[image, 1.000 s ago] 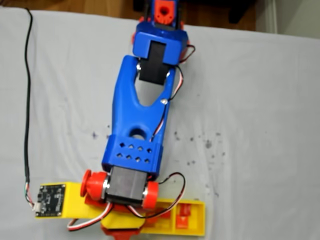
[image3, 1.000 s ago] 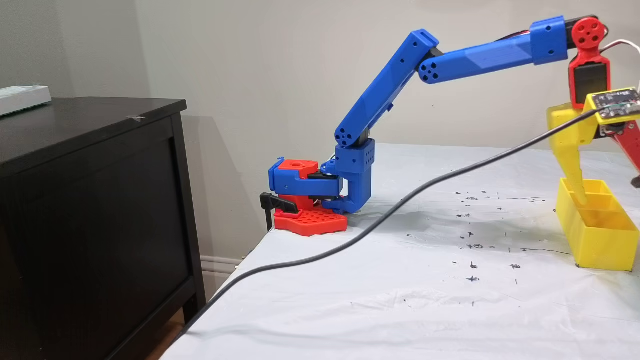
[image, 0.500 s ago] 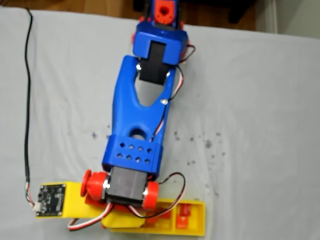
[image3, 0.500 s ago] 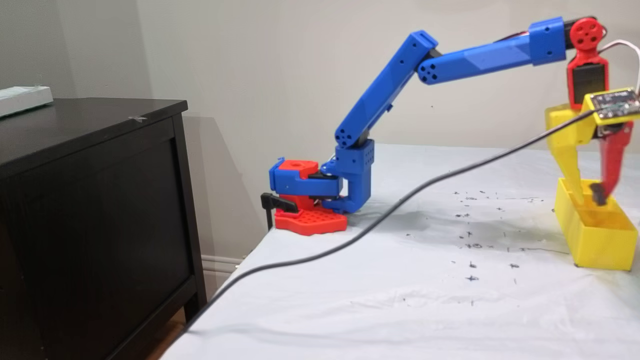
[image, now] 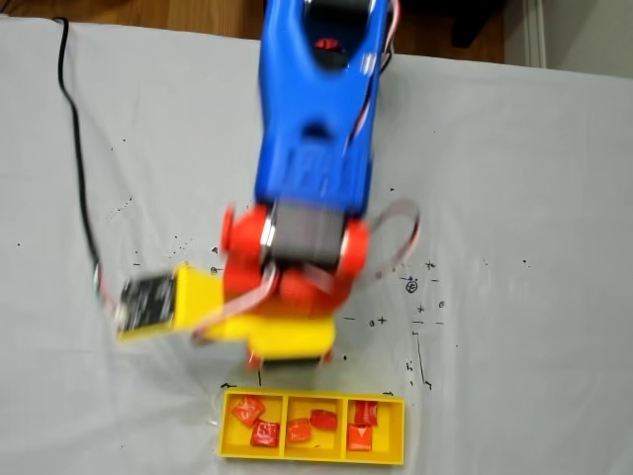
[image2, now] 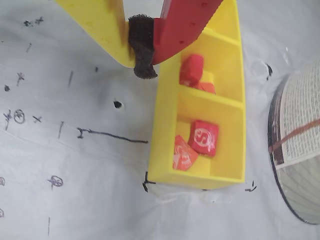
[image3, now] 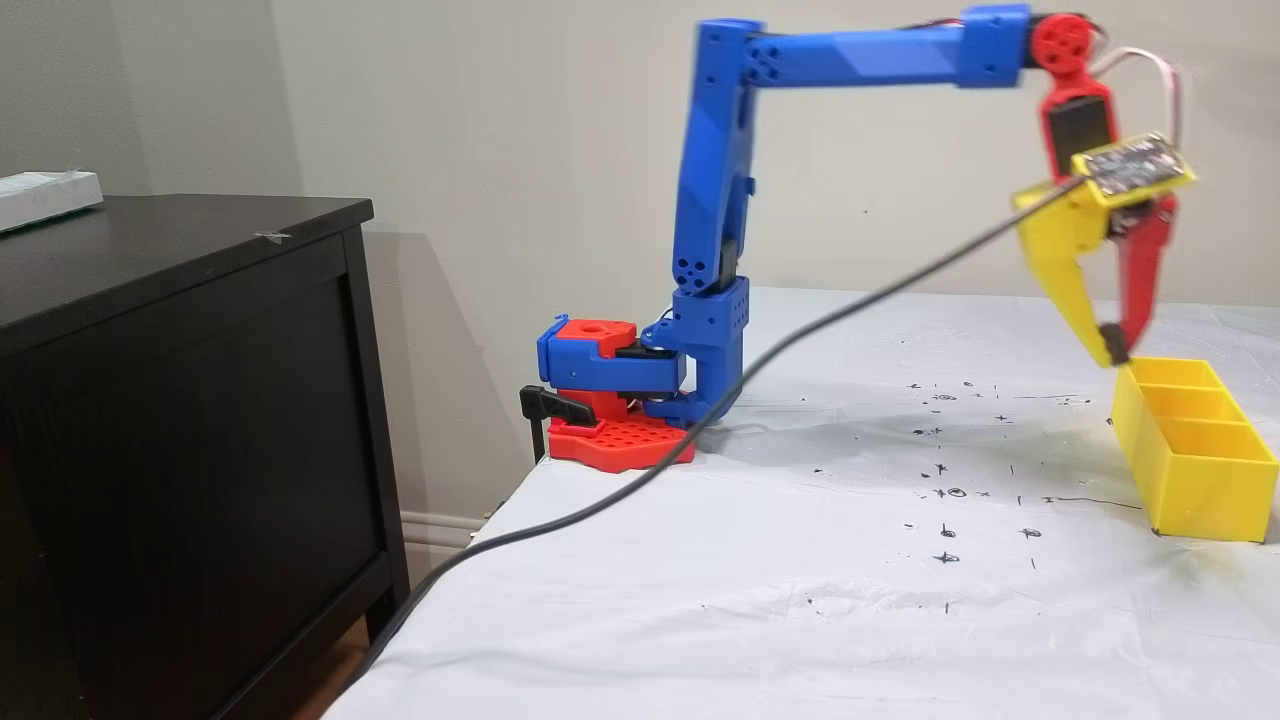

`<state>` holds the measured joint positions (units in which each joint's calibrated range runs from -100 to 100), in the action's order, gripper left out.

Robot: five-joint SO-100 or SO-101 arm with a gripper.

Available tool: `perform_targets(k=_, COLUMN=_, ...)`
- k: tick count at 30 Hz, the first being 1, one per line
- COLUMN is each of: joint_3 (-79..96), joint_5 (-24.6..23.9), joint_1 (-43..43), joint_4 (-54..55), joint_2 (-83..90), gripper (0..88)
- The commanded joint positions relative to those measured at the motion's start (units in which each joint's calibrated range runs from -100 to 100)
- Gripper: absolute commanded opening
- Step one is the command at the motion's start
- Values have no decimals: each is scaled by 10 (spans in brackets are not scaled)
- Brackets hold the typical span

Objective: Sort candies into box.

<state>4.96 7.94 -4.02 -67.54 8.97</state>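
The box (image: 312,457) is a yellow tray with three compartments, lying near the bottom edge of a fixed view. Each compartment holds two orange-red candies: left (image: 247,408), middle (image: 299,430) and right (image: 365,412). In the wrist view the box (image2: 162,135) runs up the right side, with two candies (image2: 203,137) in its nearest compartment and two (image2: 191,69) in the one beyond. My gripper (image2: 142,55) has one yellow finger and one red finger, and it is shut with only black foam at the tips. It hangs by the side of the box (image3: 1200,480) nearest the arm's base, and the gripper (image3: 1112,350) is clear of the rim.
A black cable (image3: 700,440) runs from the wrist board across the white, pen-marked sheet and off the table's left edge. The arm's base (image3: 615,400) is clamped partway along the left edge. A dark cabinet (image3: 180,400) stands beside the table. A round printed object (image2: 300,150) lies right of the box.
The gripper went from open inside the box to shut. It rose out and the arm drew back toward its base, uncovering the candies in the overhead-looking fixed view.
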Motion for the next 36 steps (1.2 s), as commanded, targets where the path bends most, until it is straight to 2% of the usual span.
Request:
perform_targets(k=1, joint_3=195, joint_5=-1, joint_1=7, joint_4=68, joint_2=261, gripper=2)
perform_targets(k=8, joint_3=504, joint_5=-2, joint_1=24, joint_4=163, joint_2=531, gripper=2)
perform_targets(k=13, joint_3=645, joint_5=-5, joint_1=37, joint_4=208, joint_2=658, gripper=2)
perform_targets(k=20, joint_3=810, joint_5=-2, joint_1=42, joint_4=158, joint_2=898, gripper=2)
perform_targets(k=27, joint_3=811, joint_5=-9, joint_1=20, joint_4=80, joint_2=901, gripper=2)
perform_targets(k=32, joint_3=838, joint_5=-17, joint_1=23, joint_4=85, joint_2=901, gripper=3)
perform_targets(k=36, joint_3=907, joint_5=-21, joint_1=35, joint_4=142, joint_2=901, gripper=6)
